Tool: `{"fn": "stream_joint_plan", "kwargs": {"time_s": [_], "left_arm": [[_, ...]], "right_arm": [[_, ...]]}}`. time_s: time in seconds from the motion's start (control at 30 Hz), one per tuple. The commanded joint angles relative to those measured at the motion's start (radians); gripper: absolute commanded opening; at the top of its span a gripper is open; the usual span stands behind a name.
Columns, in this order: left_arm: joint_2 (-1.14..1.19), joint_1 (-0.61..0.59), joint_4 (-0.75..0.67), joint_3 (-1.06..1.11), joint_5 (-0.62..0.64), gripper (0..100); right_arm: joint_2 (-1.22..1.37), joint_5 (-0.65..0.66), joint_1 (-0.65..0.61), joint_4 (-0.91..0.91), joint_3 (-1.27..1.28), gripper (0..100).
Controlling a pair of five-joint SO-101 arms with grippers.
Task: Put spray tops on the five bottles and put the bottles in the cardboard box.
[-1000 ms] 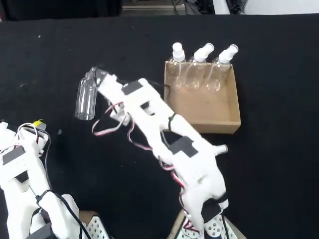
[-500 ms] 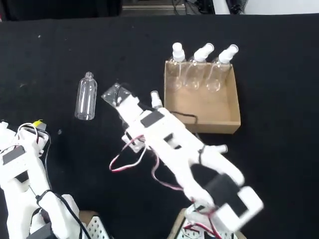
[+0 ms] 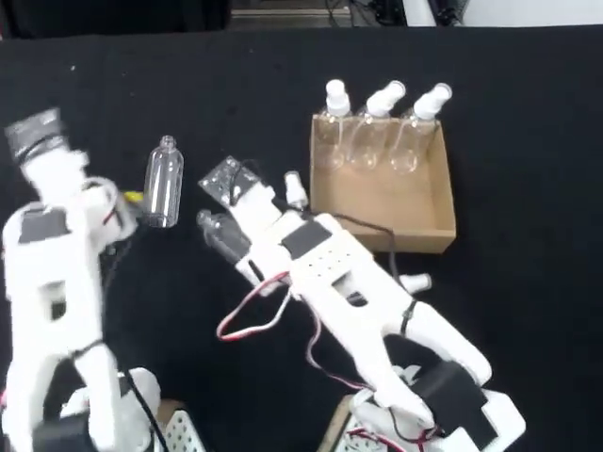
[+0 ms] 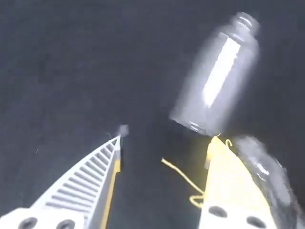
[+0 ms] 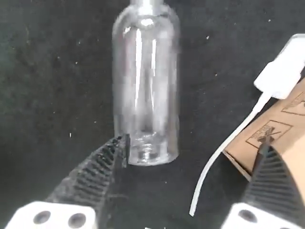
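Left of the cardboard box (image 3: 415, 202) our right hand (image 5: 193, 143) spreads over a capless bottle (image 5: 145, 86) — farther left, our left hand (image 4: 167, 138) gapes.

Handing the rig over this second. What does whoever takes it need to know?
Left gripper: open, empty, near the base of one uncapped bottle lying on the table.
Right gripper: open, empty, at the base of the second uncapped bottle, also lying flat.
Loose spray top beside the cardboard box; another spray top on the table in front of it.
Done: three capped bottles in the box.
Left: cap the two bottles, then box them.
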Motion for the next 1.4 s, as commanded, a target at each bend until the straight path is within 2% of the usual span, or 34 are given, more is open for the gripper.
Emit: {"fn": "stream_joint_plan", "kwargs": {"time_s": [0.0, 0.27, 0.4, 0.73, 0.9, 1.07, 1.2, 1.37], "left_arm": [[0.215, 0.147, 0.141, -0.315, -0.141, 28], [0.709, 0.17, 0.321, -0.86, -0.155, 28], [0.911, 0.168, 0.376, -1.093, -0.155, 28], [1.275, 0.165, 0.476, -1.428, -0.157, 28], [1.336, 0.162, 0.545, -1.503, -0.157, 27], [1.341, 0.168, 0.657, -1.537, -0.157, 13], [1.336, 0.17, 0.727, -1.523, -0.15, 14], [1.257, 0.162, 0.721, -1.334, -0.15, 14]], "right_arm": [[-0.062, -0.006, -0.012, -0.066, 0.045, 36.8], [-0.226, -0.006, -0.012, -0.21, 0.262, 36.8], [-0.266, -0.006, -0.011, -0.216, 0.288, 36.8], [-0.268, -0.006, -0.009, -0.221, 0.291, 36.8], [-0.268, -0.003, -0.009, -0.221, 0.291, 36.8], [-0.268, 0.003, -0.009, -0.222, 0.291, 36.8], [-0.268, 0.003, -0.009, -0.222, 0.291, 36.8], [-0.268, 0.003, -0.008, -0.222, 0.3, 36.8]]}}
